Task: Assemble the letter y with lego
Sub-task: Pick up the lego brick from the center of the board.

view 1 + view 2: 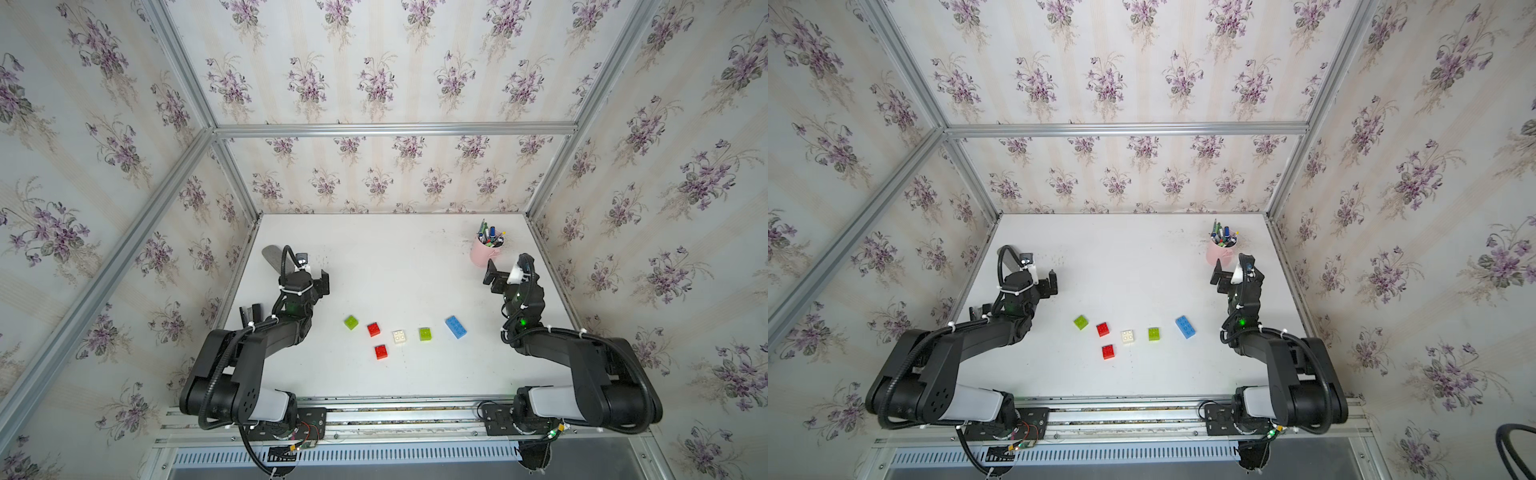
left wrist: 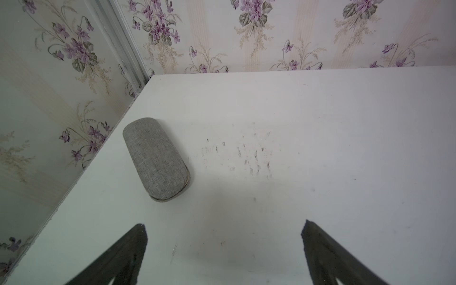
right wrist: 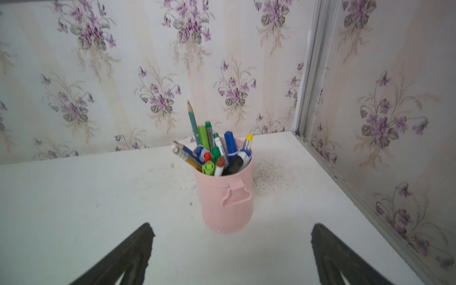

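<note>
Step in hand: judging from 6 loose pieces, the arms are starting the reach for a 1st brick; nothing is joined yet.
Left gripper: its jaws are standing wide apart and holding nothing, pointing at bare bench with a grey case ahead of it.
Right gripper: its jaws are also standing wide apart and empty, facing a pink cup of pens just ahead.
Lego: all 6 bricks are lying behind both grippers, toward the arm bases and between the 2 arms, out of both wrist views.
Nearest picks: a green brick is lying closest to the left gripper; the blue brick is lying closest to the right gripper, apart from the rest.
Doing it well: each wrist is needing to swing back and tip down before descending, since neither is facing the bricks.
Alignment: the bricks are sitting at differing angles, so turning the jaws square to 2 opposite flat walls is mattering most.
Risk: the 2 red bricks and the white brick are lying near one another, so a wide descent is probably nudging a neighbour.
</note>
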### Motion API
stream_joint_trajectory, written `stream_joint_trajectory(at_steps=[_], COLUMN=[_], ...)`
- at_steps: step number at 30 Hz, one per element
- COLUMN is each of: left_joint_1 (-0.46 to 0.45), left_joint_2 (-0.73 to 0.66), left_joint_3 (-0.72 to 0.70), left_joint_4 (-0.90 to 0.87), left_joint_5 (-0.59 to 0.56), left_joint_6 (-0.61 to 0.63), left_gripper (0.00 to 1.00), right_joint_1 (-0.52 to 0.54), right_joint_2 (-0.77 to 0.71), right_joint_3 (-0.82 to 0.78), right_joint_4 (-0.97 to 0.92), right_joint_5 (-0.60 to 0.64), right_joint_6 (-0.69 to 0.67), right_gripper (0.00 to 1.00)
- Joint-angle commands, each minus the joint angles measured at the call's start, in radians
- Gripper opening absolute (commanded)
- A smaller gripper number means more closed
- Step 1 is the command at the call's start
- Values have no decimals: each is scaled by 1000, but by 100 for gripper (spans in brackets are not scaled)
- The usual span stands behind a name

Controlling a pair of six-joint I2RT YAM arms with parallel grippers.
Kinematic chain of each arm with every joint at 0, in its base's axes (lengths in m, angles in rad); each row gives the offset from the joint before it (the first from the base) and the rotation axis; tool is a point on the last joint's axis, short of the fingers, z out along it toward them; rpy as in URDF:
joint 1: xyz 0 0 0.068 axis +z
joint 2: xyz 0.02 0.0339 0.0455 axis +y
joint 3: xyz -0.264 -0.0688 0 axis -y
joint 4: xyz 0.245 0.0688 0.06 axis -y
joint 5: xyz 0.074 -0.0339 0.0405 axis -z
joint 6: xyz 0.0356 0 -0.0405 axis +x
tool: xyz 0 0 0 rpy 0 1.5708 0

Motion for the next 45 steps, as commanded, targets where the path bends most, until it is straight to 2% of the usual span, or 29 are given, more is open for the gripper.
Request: stream_joint_trajectory(at_steps=[1,3,5,7,9,10,11,13,15,20,22,26,34,39,40,41,45], left_joint_1=[-12,-19,-19,-14,8,13,12,9,0,-60,-97,-211,-415,-502,-522,-541,-589], left_joint_2=[-46,-77,-129,-185,-217,-227,-233,-238,-249,-324,-345,-363,-379,-396,-393,-386,-348], left_joint_3=[77,117,142,160,153,147,148,158,153,106,89,55,-18,-60,-63,-65,-63], left_joint_4=[-225,-310,-387,-493,-521,-519,-525,-567,-602,-735,-780,-852,-924,-936,-938,-940,-941], left_joint_5=[-42,-29,2,10,112,181,256,372,464,528,531,479,395,377,375,375,366], left_joint_6=[-6,-43,-185,-414,-519,-542,-546,-557,-562,-598,-603,-634,-707,-750,-754,-757,-767], left_gripper=[99,99,99,99,99,99,99,99,97,85,81,73,63,56,56,51,49], right_joint_1=[1,1,1,1,1,-2,-2,-2,-2,10,51,222,573,685,697,705,744], right_joint_2=[-66,-108,-151,-200,-219,-219,-217,-213,-196,-95,-64,6,179,256,265,272,311], right_joint_3=[45,82,117,165,214,217,213,213,236,342,375,456,582,641,649,652,672], right_joint_4=[-208,-287,-366,-517,-710,-707,-685,-684,-724,-958,-1061,-1228,-1353,-1420,-1429,-1433,-1455], right_joint_5=[-102,-159,-148,-95,-18,-77,-148,-245,-338,-542,-533,-439,-366,-327,-328,-341,-355], right_joint_6=[29,62,167,374,587,587,579,608,614,548,503,414,349,315,311,310,308], right_gripper=[100,100,100,100,100,99,94,93,86,62,60,58,56,55,55,55,55])
